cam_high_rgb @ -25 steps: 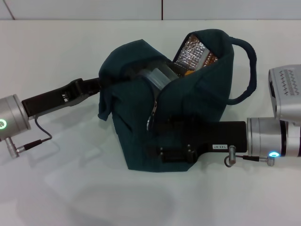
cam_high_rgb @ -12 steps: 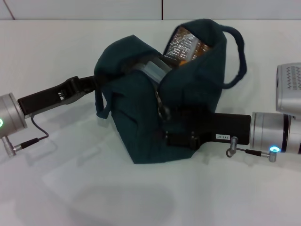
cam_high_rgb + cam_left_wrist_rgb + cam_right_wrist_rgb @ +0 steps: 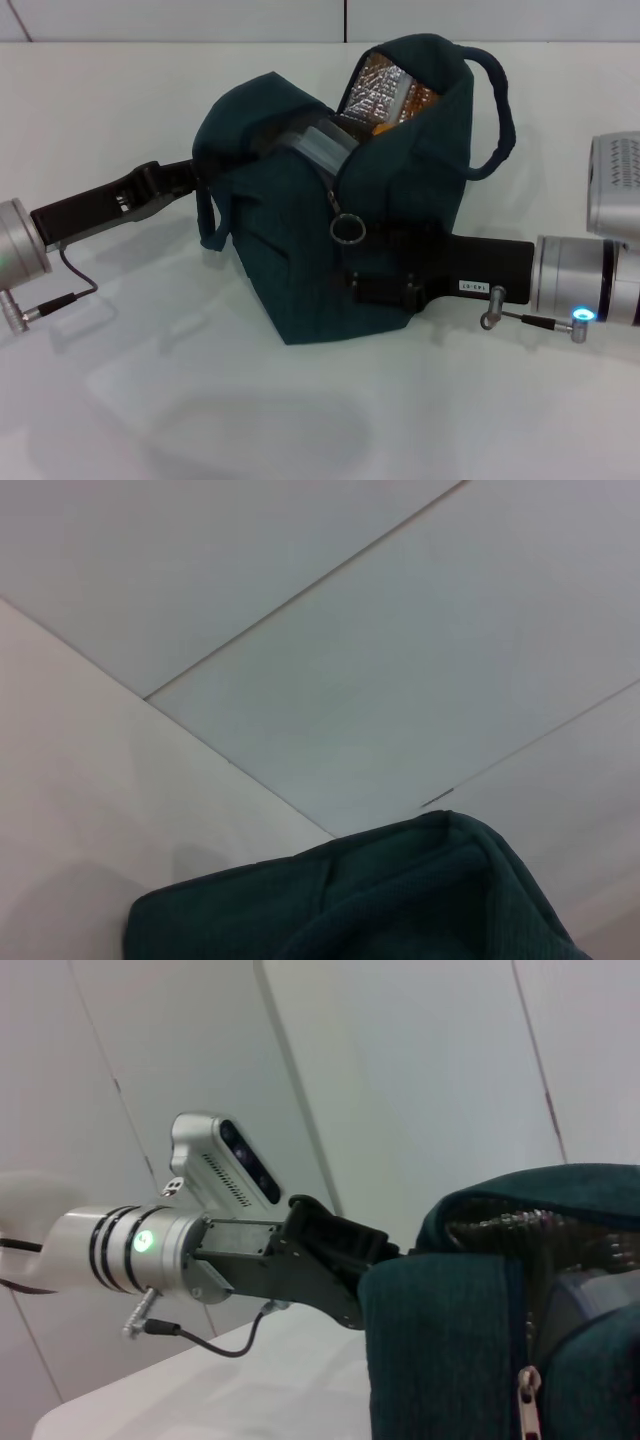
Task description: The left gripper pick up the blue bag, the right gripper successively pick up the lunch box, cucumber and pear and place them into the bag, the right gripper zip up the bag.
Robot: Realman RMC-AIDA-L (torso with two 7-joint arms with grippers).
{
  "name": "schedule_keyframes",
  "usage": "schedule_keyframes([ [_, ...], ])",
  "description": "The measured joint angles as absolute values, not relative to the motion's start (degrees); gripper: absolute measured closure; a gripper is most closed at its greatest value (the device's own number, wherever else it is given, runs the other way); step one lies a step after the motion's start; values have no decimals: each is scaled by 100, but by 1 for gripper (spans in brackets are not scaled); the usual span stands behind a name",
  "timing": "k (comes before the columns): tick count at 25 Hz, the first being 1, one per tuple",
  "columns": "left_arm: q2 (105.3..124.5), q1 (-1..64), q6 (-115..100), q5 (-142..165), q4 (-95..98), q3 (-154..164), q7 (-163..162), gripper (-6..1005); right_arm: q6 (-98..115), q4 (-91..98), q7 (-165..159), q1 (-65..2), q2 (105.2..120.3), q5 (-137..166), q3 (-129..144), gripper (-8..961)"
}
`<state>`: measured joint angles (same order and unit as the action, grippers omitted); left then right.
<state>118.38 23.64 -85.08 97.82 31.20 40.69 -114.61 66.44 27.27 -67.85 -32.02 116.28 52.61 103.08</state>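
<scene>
So the bag [image 3: 340,200] is sitting on the table [image 3: 150,400] and it's been sliding toward the robot's left and tipping a bit over the last second. The ring pull [image 3: 347,229] is the big change: a moment ago it was tucked flat against the zip, now it's hanging free and plainly visible on the front of the bag, partway down the zip line. The mouth above it is still gaping, foil lining [image 3: 375,95] showing, and the lunch box [image 3: 325,145] is poking out just under the opening. I can't see the cucumber or pear from here, probably deeper in the bag.

The left gripper [image 3: 190,178] is pinching the bag's end flap, fingers closed on the fabric, still bracing it. The right gripper [image 3: 365,262] is pressing against the bag's front just below the ring pull, its fingers partly open, but its fingertips are lost against the dark cloth, so I can't tell if they're actually on the pull.

My read: packing looks done and this is the zipping stage, barely started. The pull looks like it may have slipped loose, so it might need a re-grab.
</scene>
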Motion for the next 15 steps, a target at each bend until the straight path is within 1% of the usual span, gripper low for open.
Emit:
schedule_keyframes([
  [15, 11839, 2333, -8510, 9781, 3120, 4069, -11419, 935, 6600, 2744, -6785, -3207, 11628, 5007, 10309, 392],
])
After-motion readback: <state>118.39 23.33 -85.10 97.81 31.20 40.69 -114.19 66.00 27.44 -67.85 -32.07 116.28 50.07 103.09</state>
